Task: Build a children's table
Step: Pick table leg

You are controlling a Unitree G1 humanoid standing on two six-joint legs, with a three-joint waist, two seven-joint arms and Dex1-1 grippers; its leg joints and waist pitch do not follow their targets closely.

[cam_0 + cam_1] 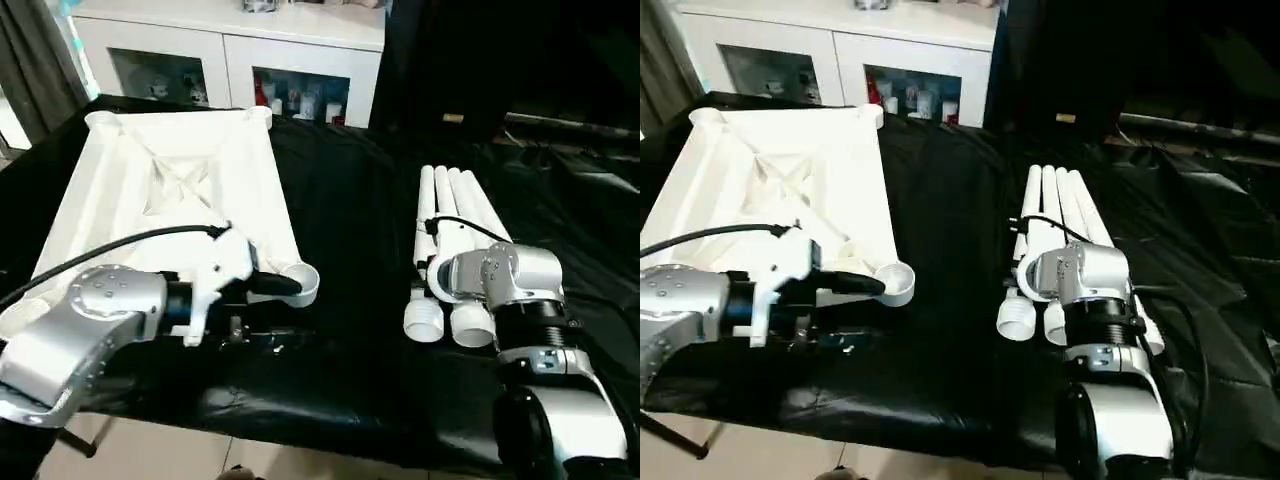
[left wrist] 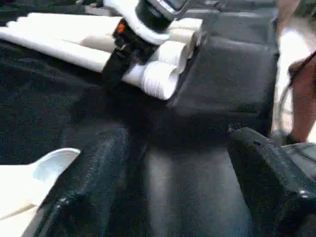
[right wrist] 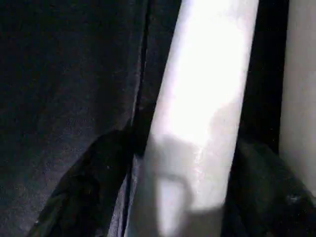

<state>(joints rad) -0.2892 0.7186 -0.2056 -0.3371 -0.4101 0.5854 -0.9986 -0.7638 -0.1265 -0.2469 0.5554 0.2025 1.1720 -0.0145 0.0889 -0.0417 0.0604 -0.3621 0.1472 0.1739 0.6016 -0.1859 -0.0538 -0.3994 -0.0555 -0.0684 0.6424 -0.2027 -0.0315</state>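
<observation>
The white tabletop (image 1: 170, 170) lies underside up on the left of the black-draped table. Its near-right round corner socket (image 1: 303, 282) is beside my left gripper (image 1: 268, 310), which stands open over the black cloth with nothing between its fingers (image 2: 89, 192). Several white tube legs (image 1: 455, 215) lie side by side on the right, threaded ends (image 1: 425, 320) toward me. My right gripper (image 1: 432, 272) is down on the bundle's leftmost leg. In the right wrist view one leg (image 3: 202, 98) runs between the two black fingers (image 3: 94, 192), which press against both its sides.
A white cabinet (image 1: 230, 50) with glass doors stands behind the table. Black cloth (image 1: 350, 200) covers the strip between tabletop and legs. The table's front edge (image 1: 300, 425) runs just below both arms, with pale floor beyond.
</observation>
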